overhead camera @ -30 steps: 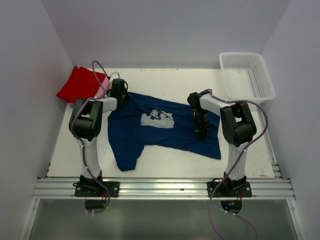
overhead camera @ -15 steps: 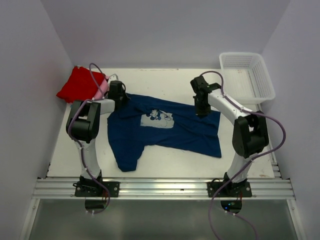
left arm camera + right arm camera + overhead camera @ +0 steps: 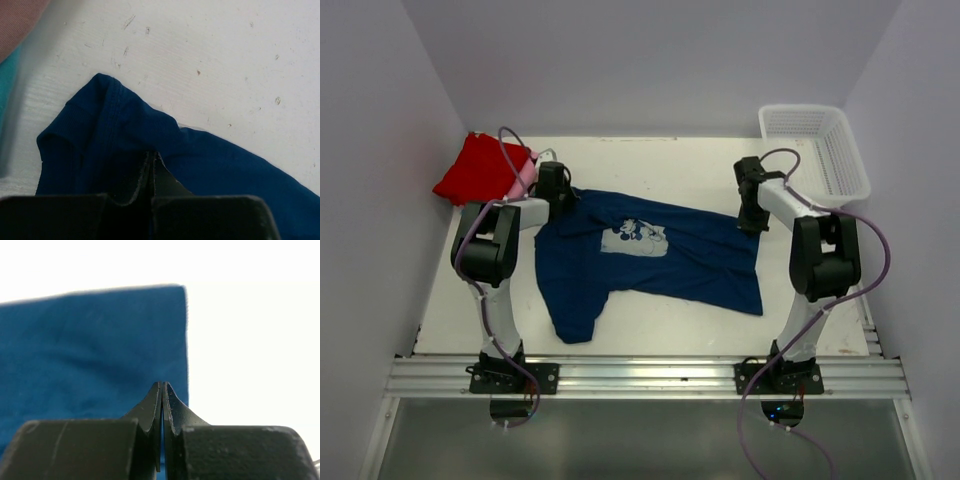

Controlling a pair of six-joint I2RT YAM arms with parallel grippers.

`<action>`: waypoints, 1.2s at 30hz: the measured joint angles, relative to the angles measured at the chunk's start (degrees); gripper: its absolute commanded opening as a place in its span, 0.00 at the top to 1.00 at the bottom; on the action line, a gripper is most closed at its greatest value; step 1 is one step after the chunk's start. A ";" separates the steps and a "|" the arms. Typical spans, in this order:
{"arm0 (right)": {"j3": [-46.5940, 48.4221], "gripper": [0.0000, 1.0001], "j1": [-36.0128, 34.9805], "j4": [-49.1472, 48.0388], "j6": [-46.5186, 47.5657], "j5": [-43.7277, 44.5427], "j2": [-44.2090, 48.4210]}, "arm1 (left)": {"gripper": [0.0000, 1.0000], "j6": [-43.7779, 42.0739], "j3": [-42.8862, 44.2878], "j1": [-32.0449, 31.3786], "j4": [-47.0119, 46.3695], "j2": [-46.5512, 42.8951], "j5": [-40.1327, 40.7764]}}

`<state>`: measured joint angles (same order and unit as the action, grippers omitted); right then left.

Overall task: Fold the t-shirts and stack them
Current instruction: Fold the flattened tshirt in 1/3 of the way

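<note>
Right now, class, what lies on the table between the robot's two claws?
The navy blue shirt, spread out with its pale cartoon print facing up, fills the stretch between the left claw and the right claw. The top view shows it.

Plain pale walls [image 3: 650,60] close in a white counter [image 3: 650,160] on three sides. Its surface is scuffed and scratched under even, soft light. A silver metal rail [image 3: 640,378] runs along the near edge.

Top camera looks down from 6 o'clock across the counter [image 3: 650,165]; both wrist cameras sit close over the shared navy t-shirt [image 3: 670,265].
</note>
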<state>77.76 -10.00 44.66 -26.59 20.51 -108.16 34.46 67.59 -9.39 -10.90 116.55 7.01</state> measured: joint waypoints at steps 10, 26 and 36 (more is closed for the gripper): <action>2.78 1.00 4.46 -1.79 0.02 -1.38 -6.45 | 1.00 -0.02 0.00 0.02 0.07 0.00 -0.28; 24.55 1.00 6.99 1.42 0.09 -4.09 -20.20 | 1.00 -0.13 2.49 2.03 2.93 0.76 -1.57; 38.23 1.00 7.48 0.02 0.76 -6.19 -28.35 | 1.00 -0.20 7.23 6.23 3.26 3.80 -3.78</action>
<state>115.98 -2.52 44.69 -25.82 14.33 -136.51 34.26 74.83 -3.16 -7.64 120.36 3.22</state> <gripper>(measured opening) 0.007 0.004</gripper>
